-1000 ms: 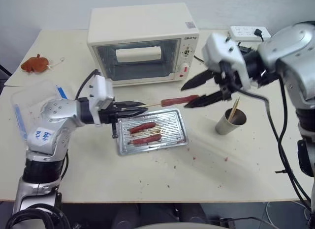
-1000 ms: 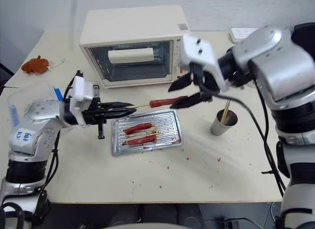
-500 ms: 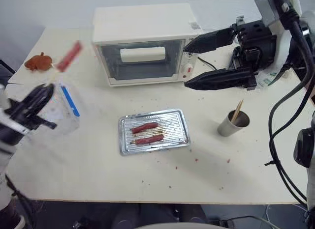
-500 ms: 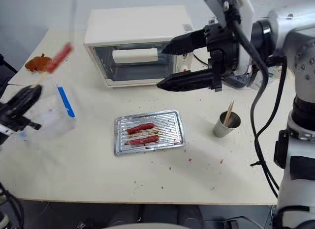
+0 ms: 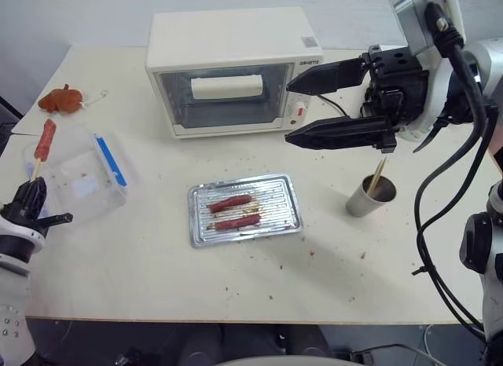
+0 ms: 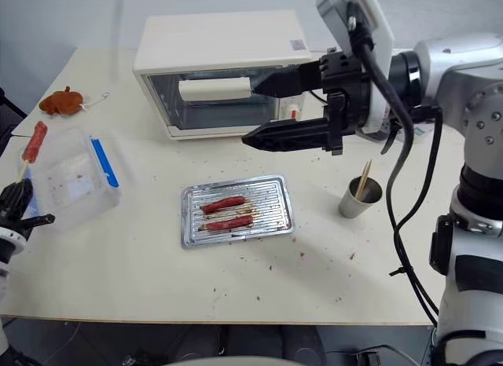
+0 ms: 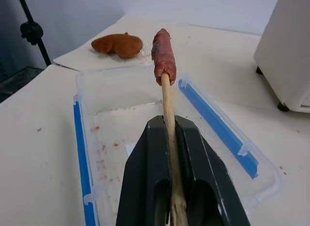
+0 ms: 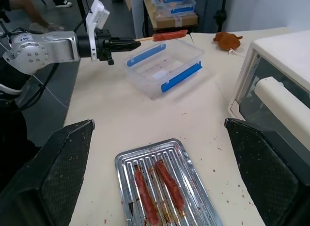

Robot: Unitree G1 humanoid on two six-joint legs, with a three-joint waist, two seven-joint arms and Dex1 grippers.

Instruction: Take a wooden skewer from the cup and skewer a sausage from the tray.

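At my far left, my left gripper (image 5: 31, 195) pinches a thin pale wooden skewer (image 7: 169, 120) carrying a reddish-brown sausage (image 5: 45, 140) above the clear plastic box (image 5: 78, 181). Below my wide-spread right gripper (image 5: 334, 104): ridged silver tray (image 5: 244, 212), silver metal cup (image 5: 369, 197).

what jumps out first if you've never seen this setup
The left gripper holds a wooden skewer with a sausage on its tip over the clear plastic box at the table's left edge. The right gripper hangs wide open before the toaster oven, above the tray.
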